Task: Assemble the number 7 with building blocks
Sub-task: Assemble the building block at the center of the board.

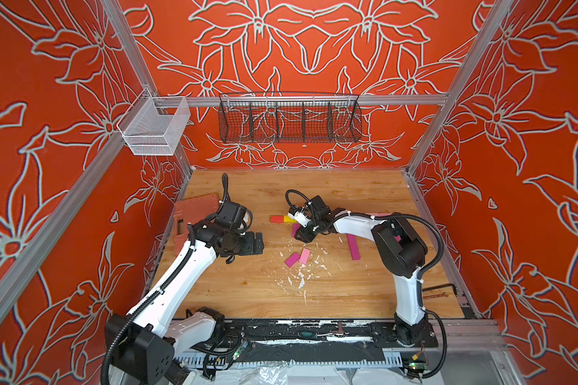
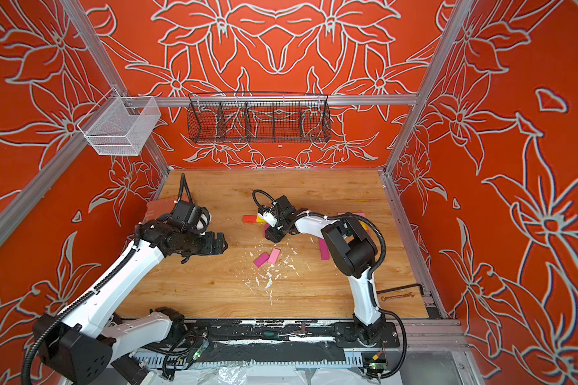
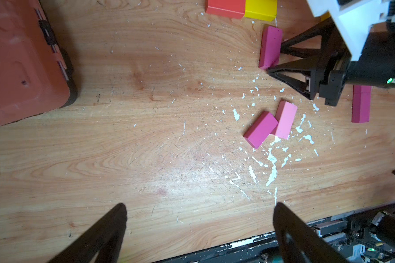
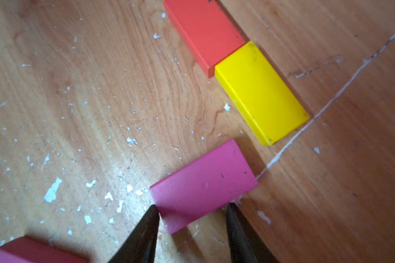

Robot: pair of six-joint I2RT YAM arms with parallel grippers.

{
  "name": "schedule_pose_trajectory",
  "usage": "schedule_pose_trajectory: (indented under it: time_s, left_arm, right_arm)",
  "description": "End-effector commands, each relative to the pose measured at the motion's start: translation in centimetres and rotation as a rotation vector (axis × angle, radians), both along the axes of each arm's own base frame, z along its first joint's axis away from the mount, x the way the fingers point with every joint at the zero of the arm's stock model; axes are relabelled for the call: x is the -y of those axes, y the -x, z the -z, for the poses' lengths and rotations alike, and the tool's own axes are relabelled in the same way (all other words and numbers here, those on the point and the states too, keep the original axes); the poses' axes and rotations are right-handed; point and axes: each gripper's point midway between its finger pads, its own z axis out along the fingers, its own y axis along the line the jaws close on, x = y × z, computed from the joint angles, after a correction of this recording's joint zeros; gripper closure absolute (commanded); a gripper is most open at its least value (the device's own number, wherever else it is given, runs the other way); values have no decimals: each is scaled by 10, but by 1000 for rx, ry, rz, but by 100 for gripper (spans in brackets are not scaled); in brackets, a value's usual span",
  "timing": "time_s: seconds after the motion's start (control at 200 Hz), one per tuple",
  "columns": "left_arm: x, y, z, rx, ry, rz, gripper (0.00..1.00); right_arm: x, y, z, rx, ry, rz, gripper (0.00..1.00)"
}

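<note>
A red block [image 4: 203,31] and a yellow block [image 4: 258,91] lie end to end in a short row on the wooden table [image 1: 247,293]. Just below the yellow one's end lies a magenta block [image 4: 203,184], also seen in a top view [image 1: 295,229]. My right gripper [image 4: 193,207] straddles its near corner, and both fingertips [image 4: 154,211] touch its sides. In both top views my right gripper [image 1: 299,235] [image 2: 270,235] points down at it. My left gripper [image 3: 200,211] hovers wide open over bare table, left of the blocks [image 1: 259,243].
A loose magenta block [image 3: 260,129] leans on a light pink one [image 3: 285,119]. Two more magenta blocks [image 1: 353,246] lie in line under the right arm. The red-brown tool case [image 1: 194,213] sits at the left edge. White flecks [image 1: 301,276] litter the middle. A wrench [image 2: 397,296] lies front right.
</note>
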Motion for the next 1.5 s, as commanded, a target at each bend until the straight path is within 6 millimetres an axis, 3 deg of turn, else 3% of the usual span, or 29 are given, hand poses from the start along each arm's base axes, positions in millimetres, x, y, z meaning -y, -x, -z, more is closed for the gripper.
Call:
schedule_pose_trajectory:
  time_s: [0.0,0.911,1.491]
  left_arm:
    - [-2,3,0,-7,-1,10,3]
    - [-4,2,3,-16,2,-2,3]
    - [-5,2,4,-20,4,-7,3]
  right_arm:
    - [1,5,17,-11,41,-55,51]
    - [1,8,32,-51,84,-100,53]
    - [1,5,31,-57,76,-89,49]
